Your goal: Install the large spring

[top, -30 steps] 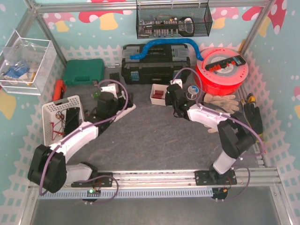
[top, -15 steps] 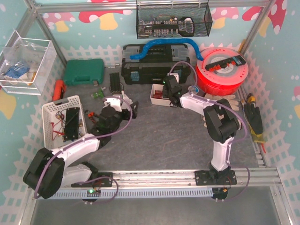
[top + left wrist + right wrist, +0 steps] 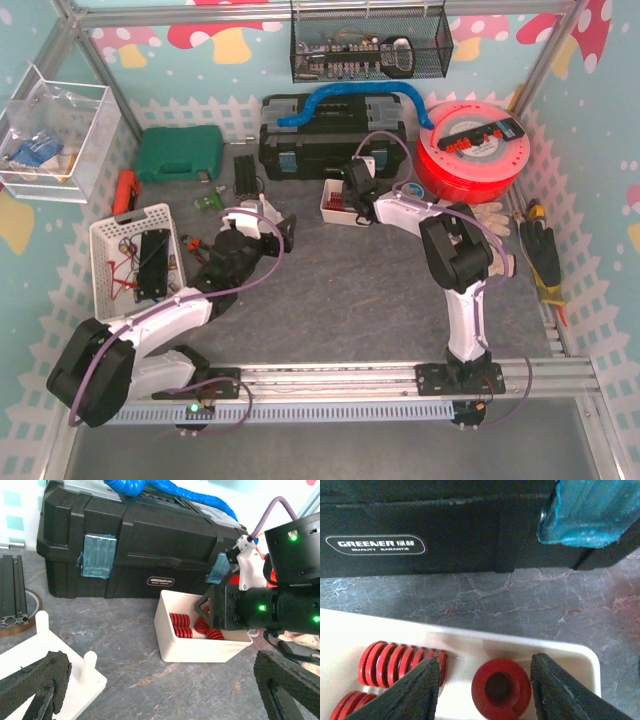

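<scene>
Springs of red coiled metal lie in a small white plastic tray on the grey table, just before a black toolbox. Only the right wrist view shows one large red spring standing on end in the tray, between the spread fingers of the right hand, which is not closed on it. The left hand is likewise apart, near a white pegged base. From above the tray is small and partly covered, its springs a red blur.
</scene>
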Tool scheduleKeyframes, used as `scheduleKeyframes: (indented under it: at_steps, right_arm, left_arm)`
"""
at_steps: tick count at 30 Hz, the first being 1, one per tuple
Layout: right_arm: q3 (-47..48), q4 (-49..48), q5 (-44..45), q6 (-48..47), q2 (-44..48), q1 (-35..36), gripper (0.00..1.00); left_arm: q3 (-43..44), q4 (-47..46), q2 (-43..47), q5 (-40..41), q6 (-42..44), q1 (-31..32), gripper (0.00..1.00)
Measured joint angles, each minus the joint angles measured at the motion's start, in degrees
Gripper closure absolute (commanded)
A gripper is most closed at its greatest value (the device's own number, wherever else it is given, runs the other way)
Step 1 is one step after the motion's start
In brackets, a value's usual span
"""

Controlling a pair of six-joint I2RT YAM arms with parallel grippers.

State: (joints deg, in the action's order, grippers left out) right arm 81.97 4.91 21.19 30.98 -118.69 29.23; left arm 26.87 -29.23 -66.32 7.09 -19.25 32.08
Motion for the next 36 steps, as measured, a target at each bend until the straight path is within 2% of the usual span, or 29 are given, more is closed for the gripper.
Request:
scheduleKeyframes:
  at_steps: [8, 13, 25, 27, 31, 36]
  right_arm:
    - [3.2, 0.8, 1.4, 0.6, -3.0, 0.0, 0.48]
    - [4.1, 1.4, 2.1, 0.9, -4.4, 0.0, 0.54]
    - [3.6, 1.0, 2.9, -1.9, -4.6, 0.0, 0.91]
    - [2.4, 0.5, 1.9, -3.3, -3.7, 0.0, 1.0]
    - [-1.3, -0.6, -0.6, -6.1, 1.2, 0.0, 1.0]
    - [-5.9, -1.7, -5.9, -9.9, 12.0, 0.0, 1.0]
  left_arm:
    - [0.0, 0.0, -0.3, 0.6, 0.3, 0.5, 0.01]
    - [0.0, 0.0, -0.2, 1.6, 0.6, 0.8, 0.01]
    - [-0.3, -0.1, 0.6, 3.9, 0.6, 1.1, 0.01]
    - [-0.8, -0.3, 1.1, 4.8, 0.6, 1.1, 0.01]
    - [-2.3, -1.1, 2.2, 6.6, 0.5, 1.1, 0.01]
    - [-4.3, -3.8, 3.3, 6.4, 0.9, 1.1, 0.03]
